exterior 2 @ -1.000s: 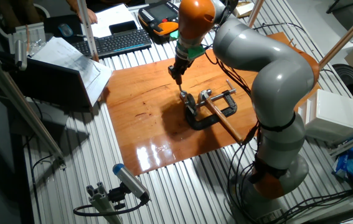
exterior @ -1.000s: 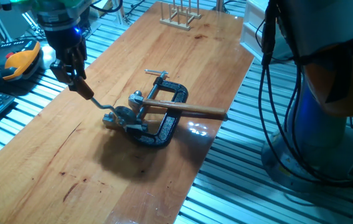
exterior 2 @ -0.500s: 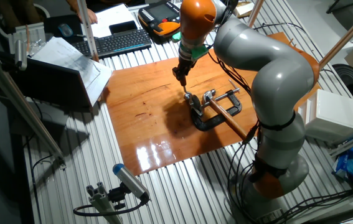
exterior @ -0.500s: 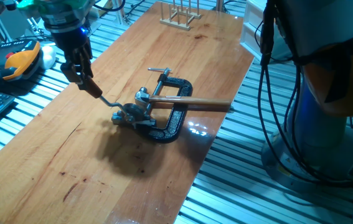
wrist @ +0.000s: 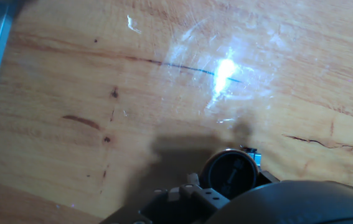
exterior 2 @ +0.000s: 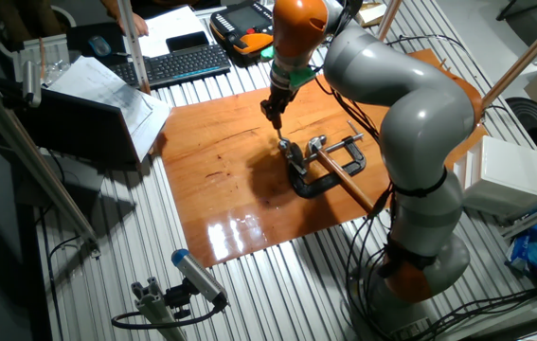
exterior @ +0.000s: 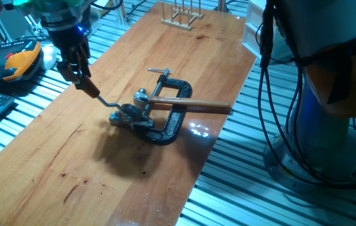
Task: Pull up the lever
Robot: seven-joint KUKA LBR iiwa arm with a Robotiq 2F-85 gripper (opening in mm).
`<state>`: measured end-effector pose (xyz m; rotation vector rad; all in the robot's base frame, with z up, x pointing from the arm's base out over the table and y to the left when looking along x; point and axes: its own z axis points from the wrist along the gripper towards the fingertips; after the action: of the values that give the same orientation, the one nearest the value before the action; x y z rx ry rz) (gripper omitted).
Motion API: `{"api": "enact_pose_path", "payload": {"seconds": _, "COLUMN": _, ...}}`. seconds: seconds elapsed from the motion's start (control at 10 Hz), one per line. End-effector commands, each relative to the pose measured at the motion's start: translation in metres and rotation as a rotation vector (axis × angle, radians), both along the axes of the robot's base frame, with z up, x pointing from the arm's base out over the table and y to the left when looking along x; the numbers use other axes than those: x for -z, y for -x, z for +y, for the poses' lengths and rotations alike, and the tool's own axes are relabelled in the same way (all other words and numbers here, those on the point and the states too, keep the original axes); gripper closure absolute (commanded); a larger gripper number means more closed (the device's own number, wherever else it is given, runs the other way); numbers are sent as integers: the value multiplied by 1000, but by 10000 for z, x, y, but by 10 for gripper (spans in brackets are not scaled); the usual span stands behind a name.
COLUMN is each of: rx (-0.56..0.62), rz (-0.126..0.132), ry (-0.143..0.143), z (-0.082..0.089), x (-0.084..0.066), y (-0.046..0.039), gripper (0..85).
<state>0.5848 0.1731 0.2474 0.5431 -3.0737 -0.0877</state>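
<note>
Lever [exterior: 107,102] of thin bent silver metal rises at a slant from the silver mechanism [exterior: 129,115] hanging above the wooden surface [exterior: 165,56], and its small dark knob end sits between the fingers of the hand [exterior: 88,89], which is clamped on it; the mechanism sits at one jaw of a black C-clamp [exterior: 169,120], and a long brown rod [exterior: 190,106] lies across the clamp. From the other fixed view the hand [exterior 2: 273,119] points down just beside the clamp [exterior 2: 325,170]; the hand view shows mostly the bare wood [wrist: 101,87], with a round dark part at the bottom edge that I cannot identify.
</note>
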Motion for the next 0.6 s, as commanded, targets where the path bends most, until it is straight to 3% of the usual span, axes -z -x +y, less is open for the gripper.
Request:
{"api": "enact_pose_path", "payload": {"seconds": 0.0, "rx": -1, "rz": 2, "ry": -3, "z": 8, "x": -11, "y": -34, "gripper": 850}}
{"api": "enact_pose_path", "payload": {"seconds": 0.5, "rx": -1, "rz": -9, "ry": 11, "z": 116, "x": -71, "y": -302, "gripper": 850}}
